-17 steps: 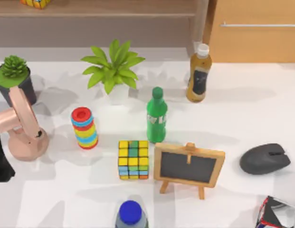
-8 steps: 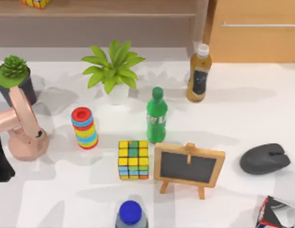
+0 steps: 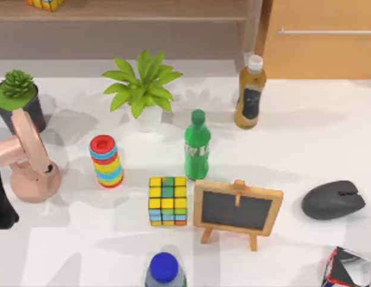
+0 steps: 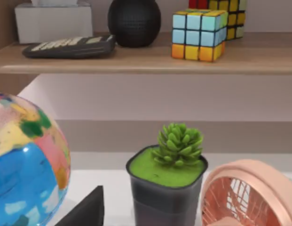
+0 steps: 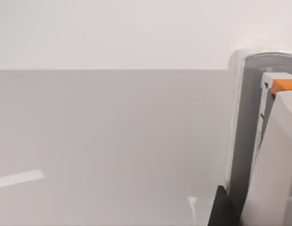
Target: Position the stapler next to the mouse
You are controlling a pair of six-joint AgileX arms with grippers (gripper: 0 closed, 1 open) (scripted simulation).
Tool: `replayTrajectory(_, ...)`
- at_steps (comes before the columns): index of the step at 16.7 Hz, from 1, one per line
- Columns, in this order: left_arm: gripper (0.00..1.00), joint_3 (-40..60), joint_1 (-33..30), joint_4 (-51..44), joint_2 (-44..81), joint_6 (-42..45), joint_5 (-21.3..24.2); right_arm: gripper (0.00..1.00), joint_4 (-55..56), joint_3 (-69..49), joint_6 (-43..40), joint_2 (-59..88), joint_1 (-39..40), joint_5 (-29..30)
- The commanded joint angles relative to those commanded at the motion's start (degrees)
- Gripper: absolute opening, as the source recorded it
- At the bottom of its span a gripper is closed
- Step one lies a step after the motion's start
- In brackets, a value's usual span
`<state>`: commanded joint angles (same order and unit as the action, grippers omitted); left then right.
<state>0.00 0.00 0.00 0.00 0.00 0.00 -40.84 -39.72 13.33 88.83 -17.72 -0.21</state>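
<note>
One white table [image 3: 328, 131], mouse [image 3: 333, 200] at right, wooden shelf [image 4: 150, 56] behind, jaws' state unclear.

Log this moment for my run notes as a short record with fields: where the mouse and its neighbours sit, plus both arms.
mouse: dark grey mouse, table's right side, nothing touching it
nearest left: chalkboard on a wooden easel
table centre: cube, green bottle
right front corner: red, white and black object, partly cut off, unidentified
left arm: dark shape at the left edge, beside the pink fan
</note>
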Motion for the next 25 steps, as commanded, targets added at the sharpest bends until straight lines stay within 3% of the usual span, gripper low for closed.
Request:
replayTrajectory(20, 1.0, 0.0, 0.0, 0.0, 0.0, 0.0, 0.0, 0.0, -7.98, -4.48, 0.07, -3.93, 0.16, 0.13)
replayTrajectory(25, 1.0, 0.0, 0.0, 0.0, 0.0, 0.0, 0.0, 0.0, -8.12, -12.74, 0.61, -0.33, 4.0, 1.66)
